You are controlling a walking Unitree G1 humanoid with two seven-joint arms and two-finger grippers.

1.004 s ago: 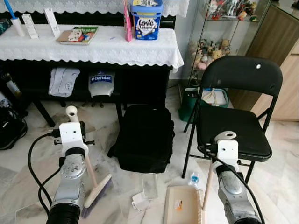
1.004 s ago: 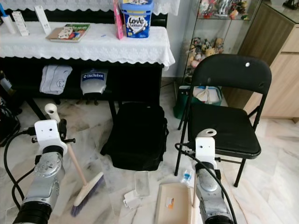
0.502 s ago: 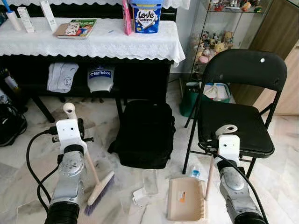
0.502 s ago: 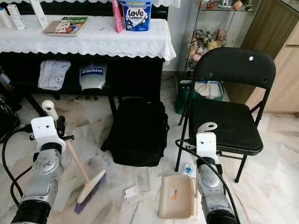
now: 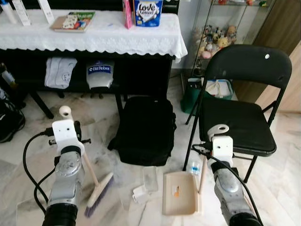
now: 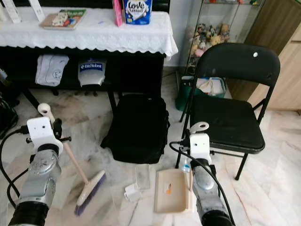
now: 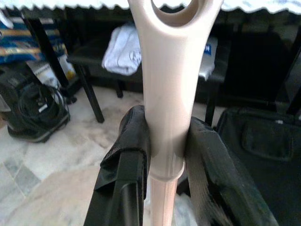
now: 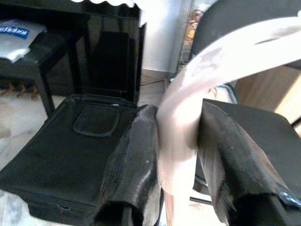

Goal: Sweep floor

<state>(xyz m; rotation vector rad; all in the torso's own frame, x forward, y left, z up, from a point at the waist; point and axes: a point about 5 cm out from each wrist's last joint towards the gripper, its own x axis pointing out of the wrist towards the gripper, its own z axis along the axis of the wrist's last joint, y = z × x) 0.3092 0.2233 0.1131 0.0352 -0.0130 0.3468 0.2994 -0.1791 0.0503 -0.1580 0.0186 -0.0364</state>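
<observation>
Blue "Love Letters" tub point(image 5: 147, 12), tabletop

Floor point(image 5: 28, 155): glossy veined marble. Broom point(image 5: 96, 188) and dustpan point(image 5: 178, 193): smooth matt beige plastic. Chair point(image 5: 235, 117): matt black padded seat, glossy metal frame. Backpack point(image 5: 146, 129): black cloth. Tablecloth point(image 5: 94, 40): white lace.

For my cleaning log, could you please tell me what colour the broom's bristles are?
Purple, on the beige-handled broom's bristles, clearest in the right eye view.
</observation>
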